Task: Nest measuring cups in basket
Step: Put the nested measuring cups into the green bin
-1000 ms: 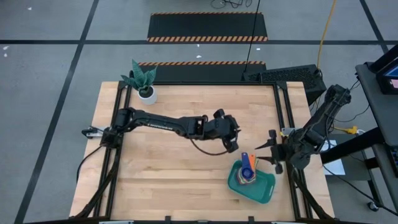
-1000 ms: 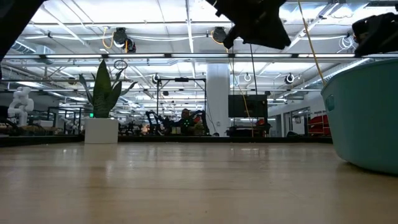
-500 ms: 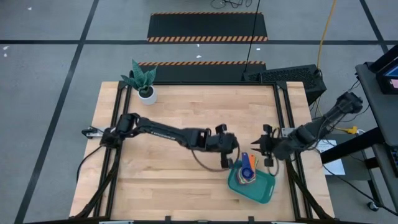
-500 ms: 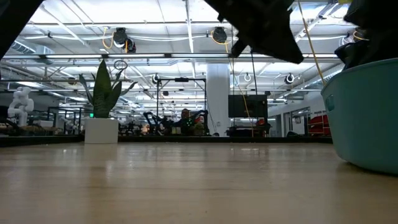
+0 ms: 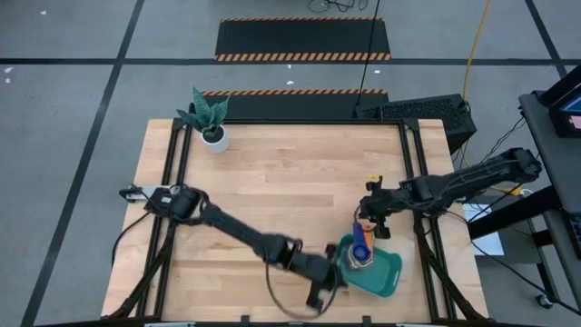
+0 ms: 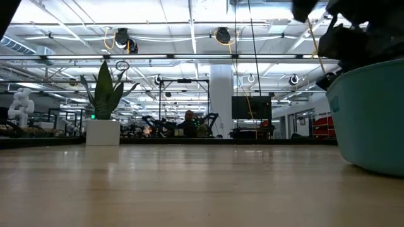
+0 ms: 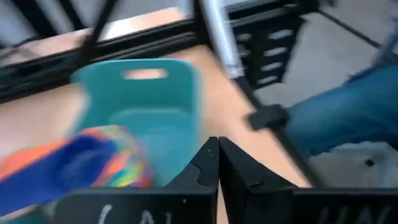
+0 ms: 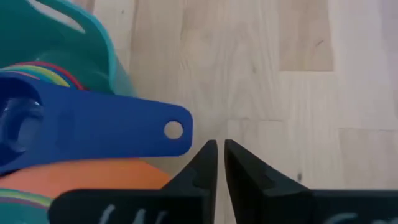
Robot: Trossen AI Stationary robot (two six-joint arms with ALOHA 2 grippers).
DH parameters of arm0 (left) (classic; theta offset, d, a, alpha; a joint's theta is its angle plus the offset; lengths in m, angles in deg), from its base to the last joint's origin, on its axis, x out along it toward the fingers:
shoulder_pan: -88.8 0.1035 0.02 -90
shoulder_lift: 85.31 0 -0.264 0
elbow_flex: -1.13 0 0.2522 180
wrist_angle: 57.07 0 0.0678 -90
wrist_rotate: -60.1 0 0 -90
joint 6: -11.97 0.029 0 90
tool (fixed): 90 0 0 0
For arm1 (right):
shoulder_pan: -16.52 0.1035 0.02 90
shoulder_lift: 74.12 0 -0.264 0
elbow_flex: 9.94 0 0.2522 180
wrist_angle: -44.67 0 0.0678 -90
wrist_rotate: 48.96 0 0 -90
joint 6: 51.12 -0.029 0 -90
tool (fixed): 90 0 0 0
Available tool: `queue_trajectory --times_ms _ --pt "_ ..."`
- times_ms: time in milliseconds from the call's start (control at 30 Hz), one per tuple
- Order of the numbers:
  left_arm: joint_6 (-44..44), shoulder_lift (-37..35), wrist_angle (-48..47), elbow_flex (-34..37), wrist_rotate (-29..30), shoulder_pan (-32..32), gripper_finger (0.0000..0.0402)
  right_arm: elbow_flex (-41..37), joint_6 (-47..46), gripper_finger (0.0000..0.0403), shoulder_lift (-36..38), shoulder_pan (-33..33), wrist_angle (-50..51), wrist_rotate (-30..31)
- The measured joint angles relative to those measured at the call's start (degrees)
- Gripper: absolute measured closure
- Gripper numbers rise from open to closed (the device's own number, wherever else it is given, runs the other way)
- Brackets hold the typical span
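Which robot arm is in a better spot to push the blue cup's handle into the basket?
Probably the right. Its gripper sits shut just beyond the blue cup, whose handle sticks over the basket rim. The left gripper, also shut, is at the basket's opposite near corner.

Grey floor (image 5: pixel 73 109) with black tape lines, hazard-striped mats (image 5: pixel 304 39); ceiling strip lights (image 6: pixel 189 16) overhead.

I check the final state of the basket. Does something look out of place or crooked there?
Slightly. The measuring cups sit stacked in the basket, but the blue cup's handle juts past the rim over the table. Nothing is spilled.
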Motion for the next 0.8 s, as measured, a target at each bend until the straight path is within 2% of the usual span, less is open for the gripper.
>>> queue_trajectory --times_ms 133,267,433,633,800 --pt "0.8 3.7 5.1 0.0 -0.4 -2.3 0.0388 0.0 1.1 0.0383 -3.0 -1.5 -0.8 -3.4" --pt "0.6 6.4 6.6 0.0 -0.6 -2.6 0.0393 0.0 2.6 0.0383 -5.9 -2.3 -1.4 -3.2" --pt "-2.5 7.6 7.9 0.0 -4.4 -2.3 0.0394 0.0 4.7 0.0383 -7.3 -2.9 -4.5 -3.1" --pt "-4.1 8.8 10.1 0.0 -6.2 -2.3 0.0387 2.5 9.1 0.0383 -6.4 -3.3 -4.6 1.2" --pt "-3.6 10.1 14.0 0.0 -5.9 -2.1 0.0397 5.9 10.3 0.0383 -8.7 -3.2 -3.8 -1.9"
